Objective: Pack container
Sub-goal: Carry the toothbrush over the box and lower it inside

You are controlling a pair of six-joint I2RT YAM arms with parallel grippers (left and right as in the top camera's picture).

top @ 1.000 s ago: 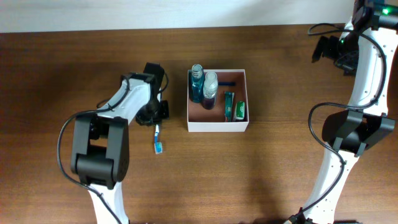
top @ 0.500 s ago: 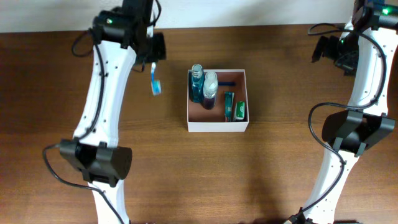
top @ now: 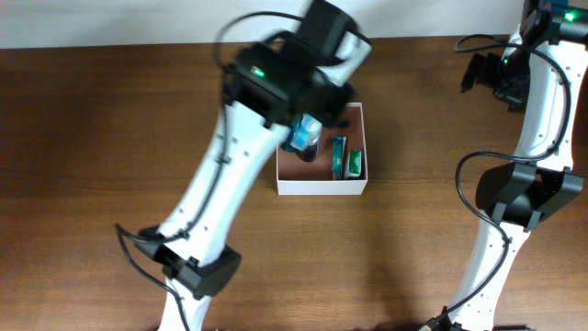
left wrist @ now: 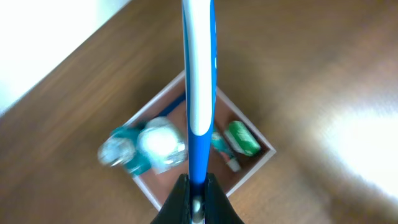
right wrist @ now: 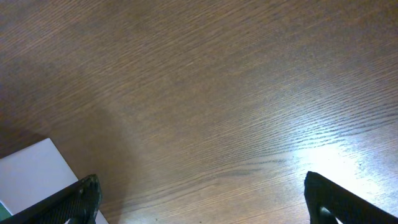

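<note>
**Left gripper holds a toothbrush right over the container**

The left gripper (left wrist: 196,188) is clamped tight on the handle end of a blue and white toothbrush (left wrist: 198,93), fingers almost together around it. In the left wrist view the brush points straight away from the fingers. The container (top: 322,188) lies directly beneath it, so brush and box line up, one above the other.

The box looks turned like a diamond from this wrist. The long axis of the brush therefore runs roughly corner to corner across it rather than parallel to a wall. Below the brush, two bottles (left wrist: 149,146) stand on one side. A small tube (left wrist: 222,149) and a green packet (left wrist: 242,138) lie on the other, with a strip of brown floor between them.

That strip is probably where the brush has to go, so the coming move looks like a straight descent and then a release. The gap seems narrow, and the brush could catch a bottle cap on the way down.

The right gripper (right wrist: 199,186) is spread wide and empty over bare table (right wrist: 217,93), well apart from the box. The left arm is clearly the nearer one.
</note>
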